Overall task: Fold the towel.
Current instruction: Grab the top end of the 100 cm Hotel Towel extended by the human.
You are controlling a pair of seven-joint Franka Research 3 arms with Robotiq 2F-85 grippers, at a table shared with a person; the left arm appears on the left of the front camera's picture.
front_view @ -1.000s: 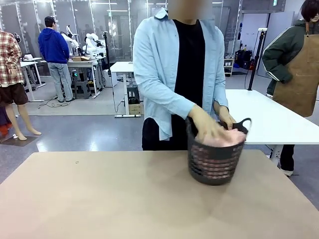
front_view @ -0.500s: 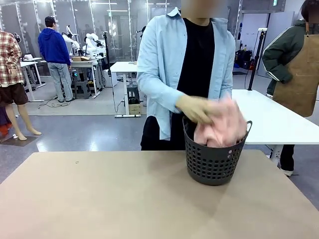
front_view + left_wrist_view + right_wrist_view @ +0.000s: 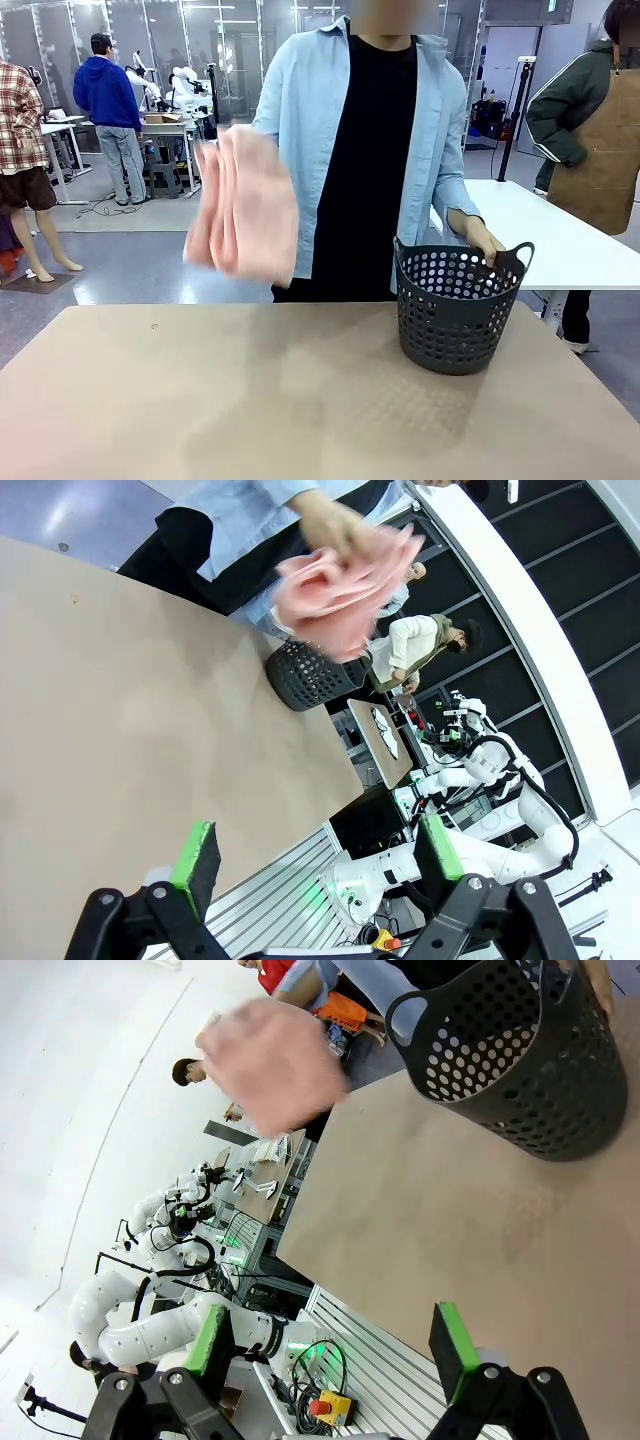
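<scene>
Above the table (image 3: 200,400), bunched pink towel (image 3: 245,205) — perforated round basket (image 3: 460,320) nearby

Salmon-pink towel (image 3: 245,205); dark grey basket (image 3: 455,325) dotted with round holes; plain tan tabletop (image 3: 200,400); person's light blue shirt (image 3: 308,95) over black.

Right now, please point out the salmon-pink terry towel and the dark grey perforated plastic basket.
salmon-pink terry towel (image 3: 245,205): front view, middle of the bunched cloth.
dark grey perforated plastic basket (image 3: 457,325): front view, its front wall.
</scene>
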